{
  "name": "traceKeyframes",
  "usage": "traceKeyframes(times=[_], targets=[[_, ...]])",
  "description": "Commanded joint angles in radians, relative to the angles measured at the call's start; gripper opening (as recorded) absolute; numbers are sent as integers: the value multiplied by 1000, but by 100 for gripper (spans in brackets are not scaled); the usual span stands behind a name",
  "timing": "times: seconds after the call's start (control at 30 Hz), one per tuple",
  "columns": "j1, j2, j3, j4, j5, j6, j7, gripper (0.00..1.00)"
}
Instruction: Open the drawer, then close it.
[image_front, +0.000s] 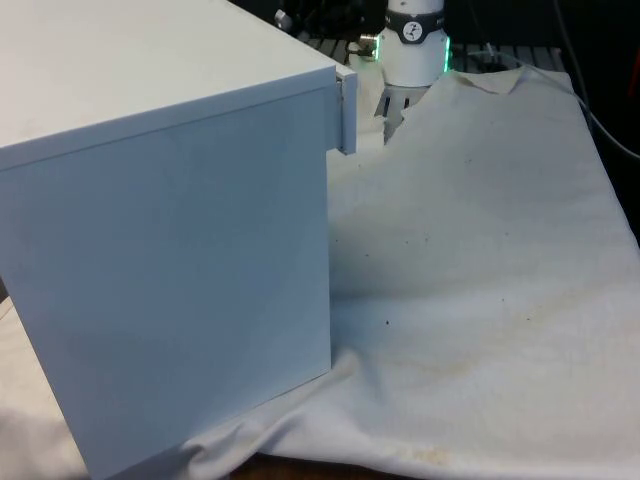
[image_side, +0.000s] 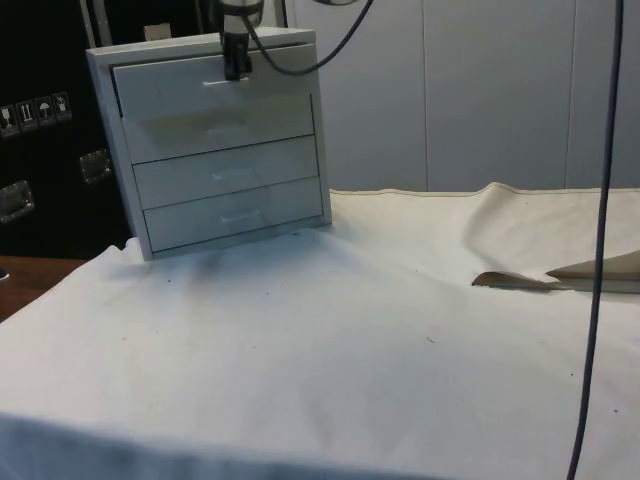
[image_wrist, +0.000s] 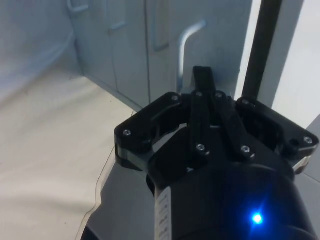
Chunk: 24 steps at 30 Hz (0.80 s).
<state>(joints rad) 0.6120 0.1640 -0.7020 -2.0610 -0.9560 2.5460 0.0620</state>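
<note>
A: Where's the chest of drawers (image_side: 222, 140)?

B: At the near-left of the front view, turned so we get its plain white top and side (image_front: 170, 260). From the side camera it stands at the far left end of the table, on the white cloth (image_side: 330, 340), its four drawer fronts facing across the table.

A: And the drawer?

B: The top drawer (image_side: 215, 88) is the one in play. In the front view its front panel (image_front: 346, 110) sticks out a little past the chest's side wall, so it sits slightly ajar.

A: The gripper?

B: The gripper (image_side: 236, 62) hangs right at the top drawer's front, fingers pointing down at the handle (image_side: 222, 82). From the wrist camera the black fingers (image_wrist: 202, 82) are pressed close together, their tips at the curved metal handle (image_wrist: 186, 42).

A: Clamped on that handle?

B: Clenched, yes, the two fingers look squeezed together. Whether the handle is actually pinched between them, I can't make out.

A: Anything else on the table?

B: A fold of cloth turned up at the side view's right edge (image_side: 560, 275), and a dark cable (image_side: 598, 240) hanging down near it.
</note>
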Motion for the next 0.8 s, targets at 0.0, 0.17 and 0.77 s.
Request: traceKeyframes(times=[0.0, 0.17, 0.77], targets=[[-10, 11, -1, 8, 18, 17, -19, 0], [-17, 48, -16, 35, 31, 33, -19, 0], [-29, 138, -53, 101, 69, 70, -18, 0]])
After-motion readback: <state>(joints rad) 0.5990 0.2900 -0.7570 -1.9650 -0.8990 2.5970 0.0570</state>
